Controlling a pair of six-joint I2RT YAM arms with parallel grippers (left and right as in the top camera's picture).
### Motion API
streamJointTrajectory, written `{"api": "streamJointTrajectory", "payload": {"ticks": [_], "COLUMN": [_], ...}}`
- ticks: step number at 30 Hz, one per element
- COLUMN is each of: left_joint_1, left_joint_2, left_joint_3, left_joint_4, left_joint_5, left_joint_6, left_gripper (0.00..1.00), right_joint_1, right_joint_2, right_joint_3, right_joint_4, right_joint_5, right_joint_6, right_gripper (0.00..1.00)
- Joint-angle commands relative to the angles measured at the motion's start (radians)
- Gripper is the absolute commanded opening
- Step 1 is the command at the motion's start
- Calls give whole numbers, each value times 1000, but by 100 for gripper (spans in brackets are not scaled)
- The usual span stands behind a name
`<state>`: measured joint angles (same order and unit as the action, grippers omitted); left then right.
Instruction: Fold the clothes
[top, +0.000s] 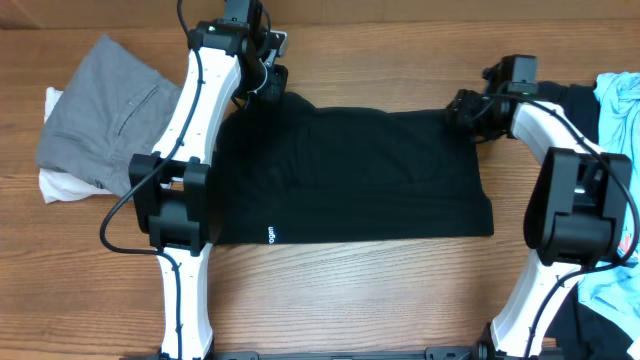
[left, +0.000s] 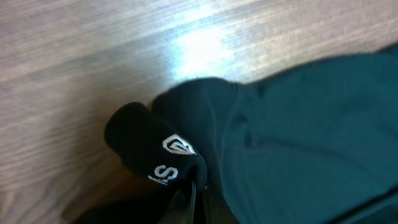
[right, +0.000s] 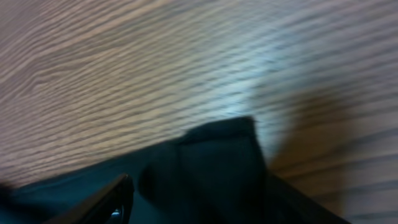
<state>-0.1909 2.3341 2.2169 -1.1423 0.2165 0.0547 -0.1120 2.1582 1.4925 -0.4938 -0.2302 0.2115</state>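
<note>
Wooden table (top: 350, 290) carries your black T-shirt (top: 350, 180) across its middle. It forms a wide rectangle, far-left corner raised, no sleeves showing, with a small white mark by its near edge. Your left gripper (top: 272, 85) is clamped on its far-left corner. Your right gripper (top: 462, 110) sits at the far-right corner, but you cannot tell its grip. Judge this fold about midway. A grey garment (top: 105, 110) lies at the left edge, and a light-blue garment (top: 620, 100) waits crumpled at the right edge.

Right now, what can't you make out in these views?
- Right gripper jaws: overhead, wrist covers them; right wrist view blurred.
- Left gripper fingers: left wrist view, black T-shirt bunched over them.
- Light-blue garments: overhead, cut by right edge.
- White cloth: overhead, grey garment covers most.
</note>
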Motion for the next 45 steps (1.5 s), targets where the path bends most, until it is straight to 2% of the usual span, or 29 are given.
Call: {"api": "streamJointTrajectory", "payload": {"ticks": [1, 5, 6, 11, 23, 29, 45], "left_joint_1": [-13, -13, -12, -10, 13, 36, 52], "left_joint_2": [-14, -14, -14, -14, -18, -65, -105], "left_joint_3": [15, 15, 15, 16, 21, 21, 19], "left_joint_4": [-11, -14, -14, -25, -159, -227, -516], "left_joint_5": [20, 21, 21, 8, -52, -124, -112], "left_joint_6": [-11, -18, -18, -17, -14, -13, -11], "left_gripper": [4, 4, 4, 4, 4, 4, 4], "right_joint_1": [21, 21, 21, 15, -2, -2, -2], "right_joint_2": [6, 10, 10, 7, -122, -200, -225], "right_joint_3": [6, 6, 6, 11, 16, 16, 16], "right_joint_4": [-7, -12, -13, -13, -55, -118, -499], "right_joint_5": [40, 48, 58, 84, 81, 167, 227], "right_joint_6": [-3, 2, 1, 0, -6, -7, -2], "right_gripper": [68, 38, 24, 5, 4, 4, 4]}}
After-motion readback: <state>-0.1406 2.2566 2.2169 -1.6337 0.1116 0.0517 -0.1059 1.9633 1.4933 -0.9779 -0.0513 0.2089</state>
